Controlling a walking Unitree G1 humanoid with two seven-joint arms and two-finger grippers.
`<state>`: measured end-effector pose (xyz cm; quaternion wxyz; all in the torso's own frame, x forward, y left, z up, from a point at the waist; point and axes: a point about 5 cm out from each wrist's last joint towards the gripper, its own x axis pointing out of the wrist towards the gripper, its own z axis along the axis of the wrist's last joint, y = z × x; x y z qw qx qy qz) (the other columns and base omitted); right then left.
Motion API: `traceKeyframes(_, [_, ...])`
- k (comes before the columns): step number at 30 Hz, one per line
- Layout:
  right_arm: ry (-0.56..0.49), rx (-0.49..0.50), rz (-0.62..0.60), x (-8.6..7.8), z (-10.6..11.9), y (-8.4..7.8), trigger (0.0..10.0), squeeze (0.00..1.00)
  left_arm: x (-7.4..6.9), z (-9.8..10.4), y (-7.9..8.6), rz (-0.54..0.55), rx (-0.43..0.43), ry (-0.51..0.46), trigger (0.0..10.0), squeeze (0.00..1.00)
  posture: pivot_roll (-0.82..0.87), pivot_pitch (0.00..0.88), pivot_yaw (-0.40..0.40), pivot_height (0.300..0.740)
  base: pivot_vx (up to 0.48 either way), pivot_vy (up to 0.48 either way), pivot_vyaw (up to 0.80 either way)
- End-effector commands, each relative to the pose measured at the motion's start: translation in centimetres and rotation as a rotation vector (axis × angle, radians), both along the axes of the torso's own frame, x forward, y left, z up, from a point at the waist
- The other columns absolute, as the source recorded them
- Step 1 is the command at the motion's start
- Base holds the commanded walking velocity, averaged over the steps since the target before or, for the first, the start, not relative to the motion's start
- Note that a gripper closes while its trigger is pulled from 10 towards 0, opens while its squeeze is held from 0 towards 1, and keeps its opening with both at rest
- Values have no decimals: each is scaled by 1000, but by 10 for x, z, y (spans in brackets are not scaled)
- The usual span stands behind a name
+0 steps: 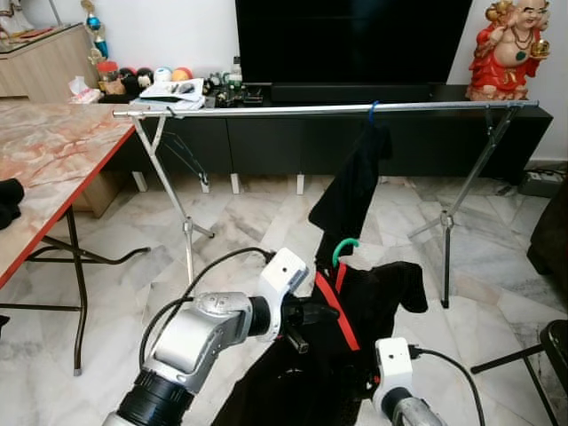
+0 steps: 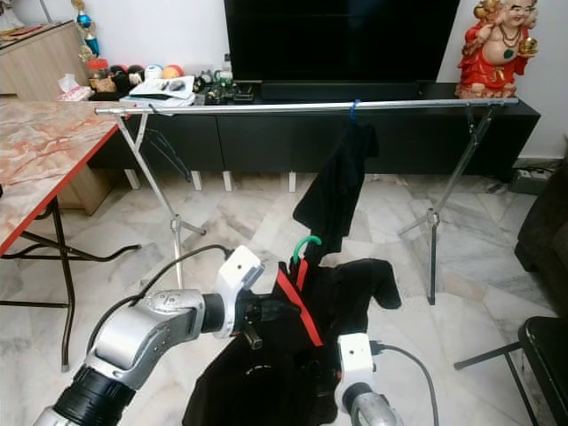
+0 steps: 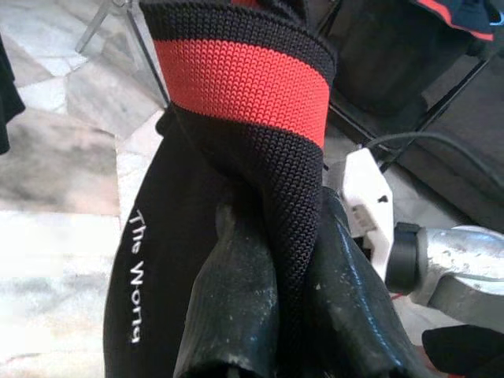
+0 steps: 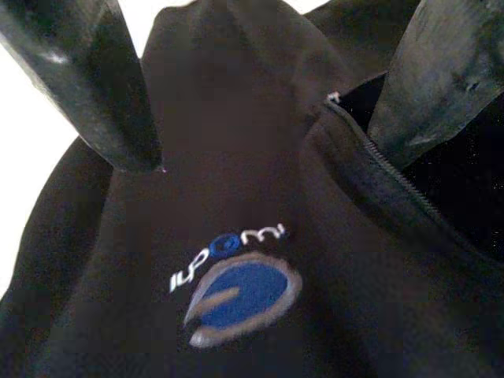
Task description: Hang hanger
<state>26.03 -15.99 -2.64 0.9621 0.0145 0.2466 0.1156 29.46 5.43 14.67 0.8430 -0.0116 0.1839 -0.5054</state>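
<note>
Left gripper [image 1: 306, 312]: lower centre of my head view, fingers [image 3: 236, 315] clamped on the red-and-black knit collar [image 3: 244, 87] of a black jacket [image 1: 373, 302].

Jacket: bunched in the lower centre, held up in front of me, below the rail.

Hanger [image 1: 343, 250]: green hook pokes up from the jacket, centre frame, beneath the rail and not on it.

Right gripper [image 4: 260, 102]: bottom edge, right of centre; jaws apart, straddling the zip [image 4: 386, 177] and blue logo [image 4: 236, 291].

Rail [image 1: 328, 109]: silver bar across the upper frame on folding legs. A black garment [image 1: 351, 191] hangs from it on a blue hook [image 1: 373, 108].

Table [image 1: 53, 160]: left edge, marbled top, red rim.

TV [image 1: 355, 40]: upper centre, behind the rail.
</note>
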Motion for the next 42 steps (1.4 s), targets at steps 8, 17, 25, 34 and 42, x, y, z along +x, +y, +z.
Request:
traceKeyframes(8, [-8, -9, -30, 3, 1, 4, 10000, 0, -7, 20, -10, -65, -66, -26, 10000, 0, 112, 16, 6, 740, 0, 0, 0])
traceKeyframes(17, [-58, -126, -189, 12, 9, -17, 10000, 0, -11, 18, -15, -77, -60, -18, 10000, 0, 110, 15, 2, 740, 0, 0, 0])
traceKeyframes(25, [-115, -210, -361, 19, 22, -47, 10000, 0, -13, 10, -10, -68, -19, -8, 10000, 0, 107, 16, -3, 740, 0, 0, 0])
traceKeyframes(34, [-127, -288, -450, 18, 26, -62, 10000, 0, -17, 2, -4, -76, 42, -7, 10000, 0, 109, 20, -5, 740, 0, 0, 0])
traceKeyframes(42, [-132, -308, -526, 19, 29, -73, 10000, 0, -17, -28, 19, -72, 312, -72, 10000, 0, 106, 23, -5, 740, 0, 0, 0])
